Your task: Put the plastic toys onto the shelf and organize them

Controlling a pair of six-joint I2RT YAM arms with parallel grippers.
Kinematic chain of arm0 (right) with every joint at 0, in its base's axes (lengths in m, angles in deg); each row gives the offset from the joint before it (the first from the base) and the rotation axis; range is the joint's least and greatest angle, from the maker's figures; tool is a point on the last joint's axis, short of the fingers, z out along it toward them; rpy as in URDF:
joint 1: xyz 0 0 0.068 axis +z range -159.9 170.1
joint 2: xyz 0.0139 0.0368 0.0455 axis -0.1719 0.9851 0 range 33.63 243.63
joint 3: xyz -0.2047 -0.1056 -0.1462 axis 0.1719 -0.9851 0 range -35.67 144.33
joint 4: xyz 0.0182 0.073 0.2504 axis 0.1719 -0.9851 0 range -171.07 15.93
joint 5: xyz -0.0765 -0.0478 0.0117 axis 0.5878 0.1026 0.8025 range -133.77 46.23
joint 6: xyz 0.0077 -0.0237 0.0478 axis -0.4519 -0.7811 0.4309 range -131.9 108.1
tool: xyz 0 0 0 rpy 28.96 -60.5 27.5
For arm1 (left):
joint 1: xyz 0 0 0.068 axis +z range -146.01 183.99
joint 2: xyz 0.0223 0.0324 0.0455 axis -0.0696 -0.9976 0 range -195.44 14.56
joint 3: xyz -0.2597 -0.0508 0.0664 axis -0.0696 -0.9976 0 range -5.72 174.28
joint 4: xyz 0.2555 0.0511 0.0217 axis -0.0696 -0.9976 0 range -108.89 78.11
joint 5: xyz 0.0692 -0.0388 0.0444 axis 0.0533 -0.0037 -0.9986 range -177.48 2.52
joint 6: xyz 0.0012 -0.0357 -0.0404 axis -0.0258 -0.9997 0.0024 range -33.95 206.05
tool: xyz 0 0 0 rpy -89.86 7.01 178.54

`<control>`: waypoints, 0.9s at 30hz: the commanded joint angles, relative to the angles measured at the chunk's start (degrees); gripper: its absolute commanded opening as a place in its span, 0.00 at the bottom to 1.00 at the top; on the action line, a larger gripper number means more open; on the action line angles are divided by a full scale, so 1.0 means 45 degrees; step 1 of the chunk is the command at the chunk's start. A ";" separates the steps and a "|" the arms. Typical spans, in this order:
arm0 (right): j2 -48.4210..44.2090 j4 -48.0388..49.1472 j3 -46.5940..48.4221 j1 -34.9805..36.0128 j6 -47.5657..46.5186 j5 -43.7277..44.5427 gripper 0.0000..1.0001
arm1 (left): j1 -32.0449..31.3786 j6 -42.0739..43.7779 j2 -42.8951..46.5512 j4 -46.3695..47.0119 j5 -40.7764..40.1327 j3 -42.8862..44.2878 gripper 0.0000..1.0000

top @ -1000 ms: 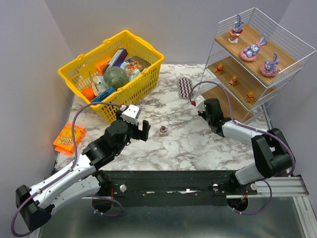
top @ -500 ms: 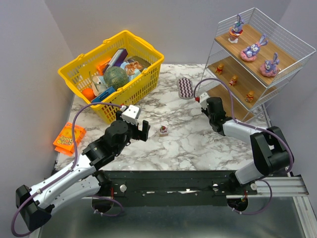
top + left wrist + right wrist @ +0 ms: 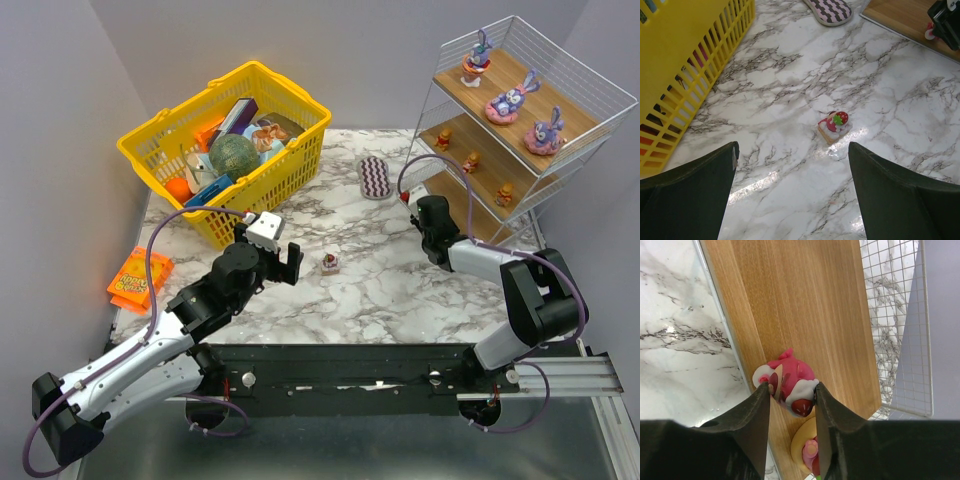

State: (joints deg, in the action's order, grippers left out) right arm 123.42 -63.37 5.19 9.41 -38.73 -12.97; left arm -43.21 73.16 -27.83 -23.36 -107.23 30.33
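The shelf [image 3: 572, 92] stands at the back right. Three purple bunnies [image 3: 508, 100] sit on its top board and three orange bears [image 3: 470, 161] on the middle one. At the left end of the bottom board [image 3: 805, 300], my right gripper [image 3: 791, 390] is opening around a pink, red and white toy [image 3: 792, 372]. Just to the right of that toy sits another toy with a yellow base [image 3: 810, 450]. A small strawberry-topped toy [image 3: 834, 126] lies on the marble mid-table. My left gripper [image 3: 792, 147] hovers open a little short of it, holding nothing.
A yellow basket [image 3: 225, 145] full of odd items stands at the back left. A purple zigzag pad [image 3: 374, 176] lies between the basket and the shelf. An orange packet [image 3: 138, 278] lies at the table's left edge.
My right gripper has moved a little farther in toward the shelf's bottom board with the pink toy. The left arm has not moved.
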 commanded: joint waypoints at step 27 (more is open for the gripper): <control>0.0026 0.0279 0.0568 -0.0444 0.0337 0.0557 0.54 | 0.0098 0.0031 -0.0052 0.0165 -0.0240 -0.0160 0.99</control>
State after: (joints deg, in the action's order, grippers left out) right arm 123.99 -63.41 6.39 7.71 -37.77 -11.37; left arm -43.21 73.16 -28.03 -23.36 -107.23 30.33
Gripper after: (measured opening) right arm 0.534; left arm 0.988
